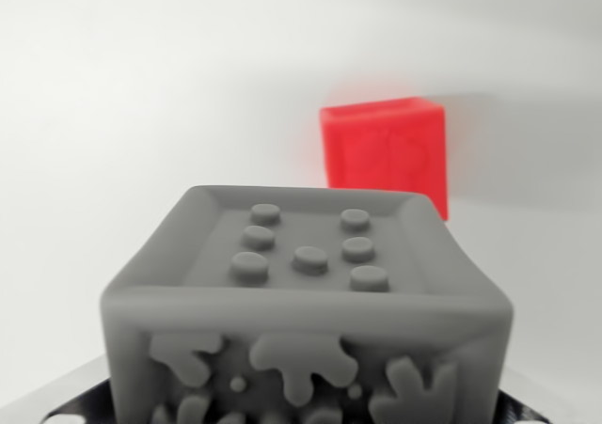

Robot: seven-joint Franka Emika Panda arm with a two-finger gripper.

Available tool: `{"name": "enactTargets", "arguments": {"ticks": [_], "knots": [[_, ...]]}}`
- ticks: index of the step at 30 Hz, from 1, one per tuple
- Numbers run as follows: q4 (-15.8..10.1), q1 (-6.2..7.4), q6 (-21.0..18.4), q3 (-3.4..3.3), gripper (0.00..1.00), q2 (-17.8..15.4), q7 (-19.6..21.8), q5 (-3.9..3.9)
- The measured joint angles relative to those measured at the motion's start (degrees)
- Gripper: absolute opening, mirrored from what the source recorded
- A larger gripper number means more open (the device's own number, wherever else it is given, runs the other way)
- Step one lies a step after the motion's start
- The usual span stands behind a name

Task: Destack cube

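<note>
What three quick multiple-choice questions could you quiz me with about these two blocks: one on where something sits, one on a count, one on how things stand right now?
1. Where is the red cube relative to the grey cube in the wrist view?
A. Behind it, toward the wrist view's right
B. Stacked on top of it
C. In front of it, at the bottom edge

2. How many raised studs show on the grey cube's top face?
A. Three
B. Seven
C. Twelve

3. How do the two cubes stand?
A. The red one rests on the grey one
B. They are pressed side against side
C. They are apart, nothing on the grey cube's top

Answers:
1 A: the red cube shows beyond the grey cube's far right corner.
2 B: seven round studs can be counted.
3 C: the studded top is bare and the red cube sits farther back.
</note>
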Motion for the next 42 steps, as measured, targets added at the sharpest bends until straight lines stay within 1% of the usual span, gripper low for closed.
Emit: {"name": "enactTargets", "arguments": {"ticks": [25, 42], "knots": [[-5.8, 3.70, 4.0, -0.06, 0.00, -1.7, 14.1, 0.00], [-9.5, 6.58, 6.9, -0.06, 0.00, -2.6, 24.5, 0.00]]}}
